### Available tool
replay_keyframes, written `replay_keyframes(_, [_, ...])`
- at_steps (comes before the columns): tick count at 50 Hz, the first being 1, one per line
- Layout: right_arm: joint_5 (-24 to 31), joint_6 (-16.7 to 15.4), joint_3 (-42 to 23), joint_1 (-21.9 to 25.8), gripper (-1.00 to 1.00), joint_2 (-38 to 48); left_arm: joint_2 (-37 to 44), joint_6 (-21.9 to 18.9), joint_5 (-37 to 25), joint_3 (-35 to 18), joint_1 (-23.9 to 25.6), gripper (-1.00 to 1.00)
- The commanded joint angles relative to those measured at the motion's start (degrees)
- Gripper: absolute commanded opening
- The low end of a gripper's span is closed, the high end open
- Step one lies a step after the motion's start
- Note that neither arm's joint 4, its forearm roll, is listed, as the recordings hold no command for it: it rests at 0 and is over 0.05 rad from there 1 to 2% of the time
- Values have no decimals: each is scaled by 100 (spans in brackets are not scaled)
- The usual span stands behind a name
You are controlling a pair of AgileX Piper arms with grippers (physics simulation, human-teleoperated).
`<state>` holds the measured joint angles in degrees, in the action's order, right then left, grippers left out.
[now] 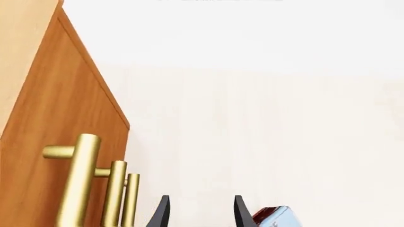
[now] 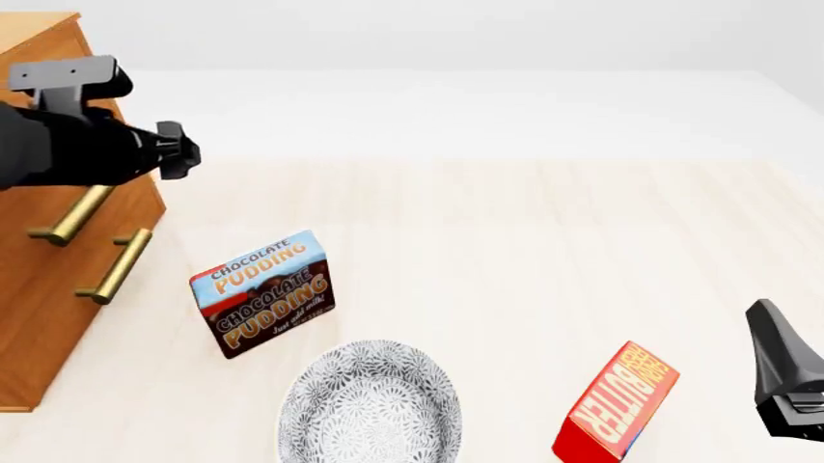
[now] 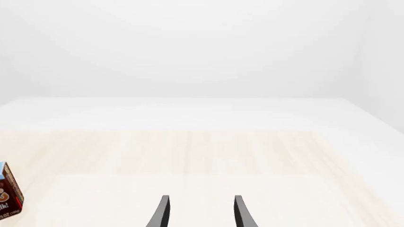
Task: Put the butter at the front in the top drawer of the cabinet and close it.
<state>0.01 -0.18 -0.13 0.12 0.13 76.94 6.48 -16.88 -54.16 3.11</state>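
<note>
Both pincers released — left pincer [image 1: 198, 213] raised level beside cabinet [image 2: 52, 289]; right pincer [image 3: 198, 213] low near butter [image 2: 618, 405].

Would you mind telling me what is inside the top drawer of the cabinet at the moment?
That cannot be seen. The top drawer of the cabinet is shut, so its wooden front hides the inside. Only its brass handle shows, partly covered by the left arm.

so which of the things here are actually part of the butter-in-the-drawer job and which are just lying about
Part of the job:
- butter, near the table's front edge
- top drawer, shut, brass handle
- cabinet at far left
- left gripper, open, beside the handles
- right gripper, open, nothing between its fingers

Just lying about:
- Chocolate Pudding box
- patterned plate
</note>
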Motion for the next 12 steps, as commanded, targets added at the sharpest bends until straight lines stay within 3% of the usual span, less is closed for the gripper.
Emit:
replay_keyframes(1, [0, 3, 2, -1, 100, -3, -36, 85, 4, -3, 226, 100])
replay_keyframes(12, [0, 3, 2, -1, 100, -3, -234, 33, -132, -50, 351, 100])
